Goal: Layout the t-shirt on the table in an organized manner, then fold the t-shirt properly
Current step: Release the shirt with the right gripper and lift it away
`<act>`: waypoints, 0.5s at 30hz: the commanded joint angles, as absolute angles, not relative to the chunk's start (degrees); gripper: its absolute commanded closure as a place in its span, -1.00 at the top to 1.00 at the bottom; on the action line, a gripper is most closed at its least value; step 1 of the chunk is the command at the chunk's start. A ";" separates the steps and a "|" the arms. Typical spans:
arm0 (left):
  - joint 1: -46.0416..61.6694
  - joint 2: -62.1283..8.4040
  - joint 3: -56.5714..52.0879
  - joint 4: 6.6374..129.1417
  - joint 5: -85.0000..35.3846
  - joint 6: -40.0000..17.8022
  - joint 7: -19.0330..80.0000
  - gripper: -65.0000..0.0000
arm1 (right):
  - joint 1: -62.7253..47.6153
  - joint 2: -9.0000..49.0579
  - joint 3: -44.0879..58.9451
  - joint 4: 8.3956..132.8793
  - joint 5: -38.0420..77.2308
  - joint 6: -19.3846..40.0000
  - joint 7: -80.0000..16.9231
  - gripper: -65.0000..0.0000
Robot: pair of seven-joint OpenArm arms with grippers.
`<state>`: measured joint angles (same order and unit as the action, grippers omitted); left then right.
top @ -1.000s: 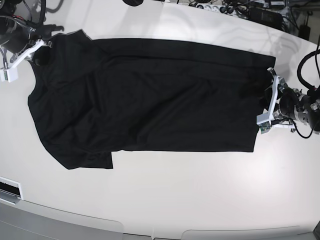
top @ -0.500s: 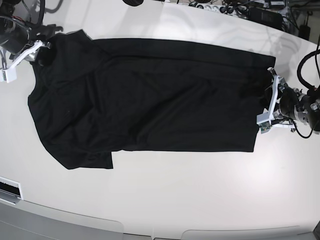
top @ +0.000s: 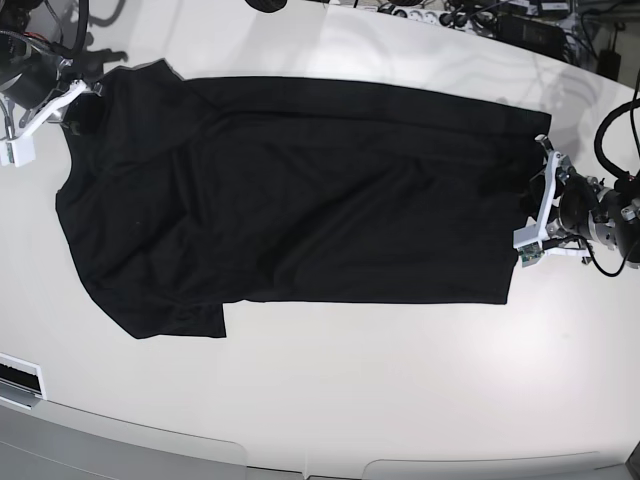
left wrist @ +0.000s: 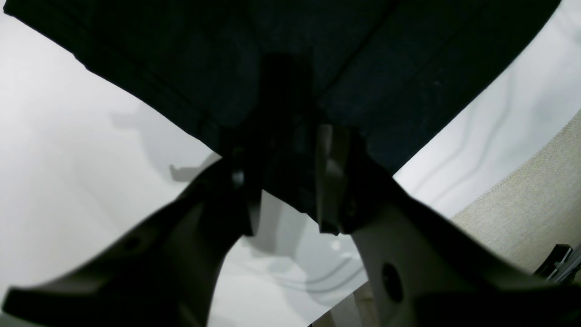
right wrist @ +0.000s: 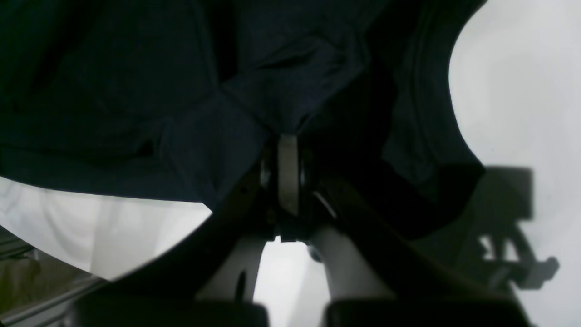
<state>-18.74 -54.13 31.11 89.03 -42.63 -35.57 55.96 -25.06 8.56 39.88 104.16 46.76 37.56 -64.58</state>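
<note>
The black t-shirt (top: pixel 300 190) lies spread lengthwise across the white table (top: pixel 350 380), with one sleeve at the lower left. My right gripper (top: pixel 86 98) is at the shirt's upper-left corner. In the right wrist view it (right wrist: pixel 288 136) is shut on a bunched pinch of the t-shirt (right wrist: pixel 136 91). My left gripper (top: pixel 535 190) is at the hem on the right. In the left wrist view its fingers (left wrist: pixel 333 181) stand apart with the t-shirt's (left wrist: pixel 317 45) hem edge lying between them.
Cables and power strips (top: pixel 480 20) crowd the far edge at the upper right. The table's rounded front edge (top: pixel 200 445) runs along the bottom, with a white device (top: pixel 18 382) at the lower left. The left arm's body (top: pixel 600 215) sits beside the hem.
The right gripper shifted slightly at the shirt's upper-left corner and back. The shirt and the left arm have stayed where they were.
</note>
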 commanded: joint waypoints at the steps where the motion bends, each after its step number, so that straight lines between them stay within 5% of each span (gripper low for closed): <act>1: -19.84 -55.24 30.41 89.49 -43.16 -35.55 55.77 -0.35 | -25.21 9.41 40.16 104.88 47.59 37.93 -64.27 -1.00; 6: -19.84 -55.24 30.41 89.49 -43.13 -35.55 55.79 -0.35 | -25.23 10.96 40.18 104.88 40.36 34.09 -67.48 -0.02; 10: -19.84 -55.24 30.41 89.49 -43.16 -35.55 55.75 -0.35 | -25.26 12.78 40.27 104.88 24.38 19.59 -64.27 -0.02; 15: -19.84 -55.24 30.41 89.49 -43.16 -35.55 55.79 -0.35 | -25.23 13.19 40.29 105.21 25.82 16.97 -64.12 -0.03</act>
<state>-18.74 -54.13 31.11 89.03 -42.65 -35.57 55.99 -25.23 12.21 39.83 104.14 26.20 17.10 -64.84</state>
